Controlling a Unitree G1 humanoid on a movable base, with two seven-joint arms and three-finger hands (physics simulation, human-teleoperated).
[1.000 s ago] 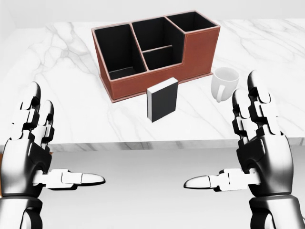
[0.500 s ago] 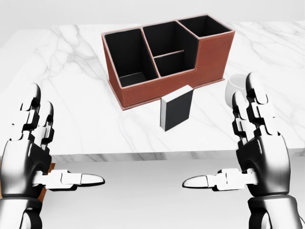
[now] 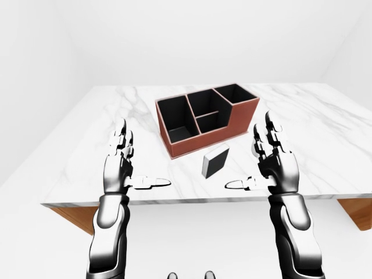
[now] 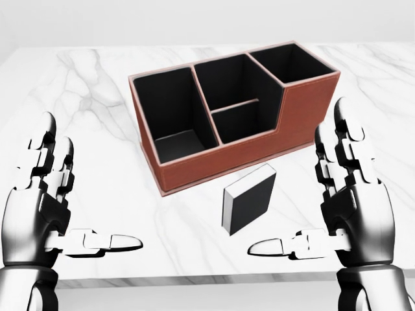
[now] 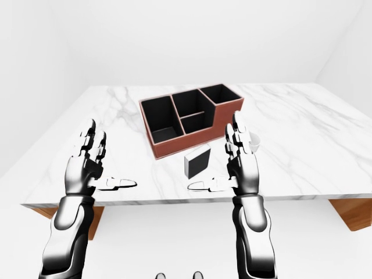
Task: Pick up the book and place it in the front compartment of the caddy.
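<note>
The book (image 4: 248, 207), black cover with white page edges, stands upright on the marble table (image 4: 97, 84), just below the caddy in the head view and apart from it. The brown caddy (image 4: 220, 159) has black compartments: a long one at left, two in the middle, a taller one at upper right. My left hand (image 4: 81, 197) is open, palm inward, well left of the book. My right hand (image 4: 301, 194) is open, just right of the book. Neither touches anything.
A white mug (image 5: 254, 140) stands right of the caddy, mostly hidden behind my right hand. The table's near edge (image 4: 194, 280) runs along the bottom of the head view. Brown wooden supports (image 3: 70, 214) show under the tabletop.
The camera has moved toward the table: caddy and book are now larger and lower in the head view. The mug is now mostly hidden behind my right hand. Both hands hold the same open pose.
</note>
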